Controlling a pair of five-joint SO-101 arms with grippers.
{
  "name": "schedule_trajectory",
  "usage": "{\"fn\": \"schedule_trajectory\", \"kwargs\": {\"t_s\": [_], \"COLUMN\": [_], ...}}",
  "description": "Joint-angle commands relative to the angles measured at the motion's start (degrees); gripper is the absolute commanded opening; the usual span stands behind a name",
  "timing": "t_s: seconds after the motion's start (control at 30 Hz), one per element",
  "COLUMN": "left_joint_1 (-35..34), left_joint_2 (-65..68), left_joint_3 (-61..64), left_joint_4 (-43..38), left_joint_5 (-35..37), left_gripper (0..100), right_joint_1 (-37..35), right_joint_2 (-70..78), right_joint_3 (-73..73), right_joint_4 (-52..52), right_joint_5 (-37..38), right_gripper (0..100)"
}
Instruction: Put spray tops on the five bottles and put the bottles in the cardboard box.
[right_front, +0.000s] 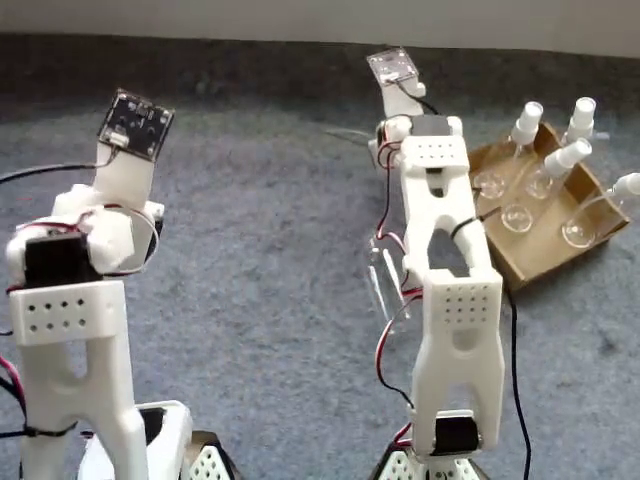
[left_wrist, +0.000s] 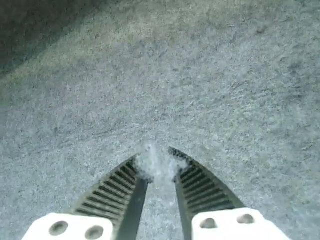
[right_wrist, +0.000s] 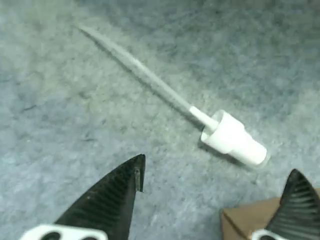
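Carpet (right_front: 260, 220), grey-blue with a short pile, is the work surface under both arms; at its far edge I log a dark band (right_front: 250, 55) and above that a pale wall (right_front: 300, 15). Left gripper (left_wrist: 161, 162): ribbed black fingers (left_wrist: 117, 192) drawn in to a narrow gap at the tips, pinching nothing, with bare carpet beneath and ahead of them. Right gripper (right_wrist: 217, 167): fingers (right_wrist: 112, 200) spread wide, nothing held. Spray top (right_wrist: 232, 137): white, lying on its side on the carpet just ahead of the gap between the right fingers and nearer one of them, its long clear dip tube running away beyond the fingertips. Cardboard box (right_wrist: 245, 220): one brown corner sits just inside that same finger, close to the spray top but apart from it. From the high view I count four bottles (right_front: 566, 156) in the box, clear, each capped with a white spray top. One more clear bottle (right_front: 383, 285) lies on the carpet beside the right arm, well back from its fingers, though I can barely make it out.
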Motion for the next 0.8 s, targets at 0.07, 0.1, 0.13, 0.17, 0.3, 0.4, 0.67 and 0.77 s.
{"fn": "schedule_trajectory", "kwargs": {"t_s": [0.07,0.1,0.13,0.17,0.3,0.4,0.67,0.77], "left_joint_1": [4.2,4.9,5.3,5.8,8.4,9.3,9.2,9.1], "left_joint_2": [-16.0,-17.3,-17.9,-17.9,-18.1,-18.1,-18.2,-18.2], "left_joint_3": [15.2,16.7,17.7,18.3,20.4,22.1,28.2,30.6], "left_joint_4": [-7.6,-7.6,-7.6,-7.6,-7.9,-8.0,-13.5,-15.9], "left_joint_5": [0.9,1.3,2.6,3.8,6.5,6.8,6.8,6.8], "left_gripper": [1,1,1,1,1,1,1,1], "right_joint_1": [0.7,0.8,0.9,1.1,2.6,3.6,2.9,1.5], "right_joint_2": [7.3,8.7,10.5,11.5,15.0,16.2,16.6,16.5], "right_joint_3": [-18.2,-19.8,-21.5,-22.6,-25.5,-25.5,-25.4,-25.5], "right_joint_4": [-0.6,-0.1,0.7,1.5,1.7,2.0,2.9,6.4], "right_joint_5": [6.9,7.2,7.3,7.4,7.4,7.4,7.5,7.5], "right_gripper": [36.8,36.8,36.8,36.8,30.1,20.5,12.1,9.6]}}
